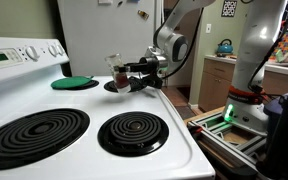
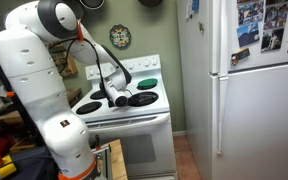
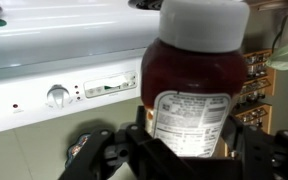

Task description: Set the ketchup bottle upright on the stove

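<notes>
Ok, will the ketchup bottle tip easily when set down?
Probably tippy: the ketchup bottle looks tall and narrow, near a ridged coil burner. Likely hefty, given its dark red contents. Smooth plastic may slip in the end effector.

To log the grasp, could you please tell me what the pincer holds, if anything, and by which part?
The pincer holds the ketchup bottle by its lower body, at label height; its pale cap is free.
</notes>
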Action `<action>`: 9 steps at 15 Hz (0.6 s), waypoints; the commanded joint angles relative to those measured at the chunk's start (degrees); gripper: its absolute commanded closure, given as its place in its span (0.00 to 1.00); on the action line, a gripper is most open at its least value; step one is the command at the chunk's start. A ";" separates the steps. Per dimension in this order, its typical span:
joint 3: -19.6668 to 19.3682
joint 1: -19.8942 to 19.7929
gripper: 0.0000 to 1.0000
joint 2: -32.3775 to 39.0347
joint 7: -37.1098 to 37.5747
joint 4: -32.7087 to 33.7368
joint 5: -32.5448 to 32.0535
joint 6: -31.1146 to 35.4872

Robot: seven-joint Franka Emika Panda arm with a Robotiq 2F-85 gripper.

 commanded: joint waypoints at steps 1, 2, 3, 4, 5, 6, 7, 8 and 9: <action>0.45 -0.43 0.55 -4.47 -1.64 -4.95 1.40 -2.83; 0.45 -0.44 0.55 -6.07 -1.54 -5.97 1.74 -2.50; 0.46 -0.40 0.55 -8.23 -1.53 -7.12 2.66 -3.01; 0.53 -0.35 0.55 -9.78 -1.49 -7.87 3.19 -3.45; 0.73 -0.37 0.55 -9.48 -1.48 -7.00 3.24 -3.39; 0.98 -0.57 0.55 -8.76 -1.51 -4.50 3.27 -2.10; 1.09 -0.63 0.55 -9.64 -1.56 -4.57 3.57 -2.00; 1.17 -0.75 0.55 -9.59 -1.73 -4.26 3.51 -2.05; 1.21 -0.78 0.55 -10.14 -1.81 -5.56 3.02 -2.51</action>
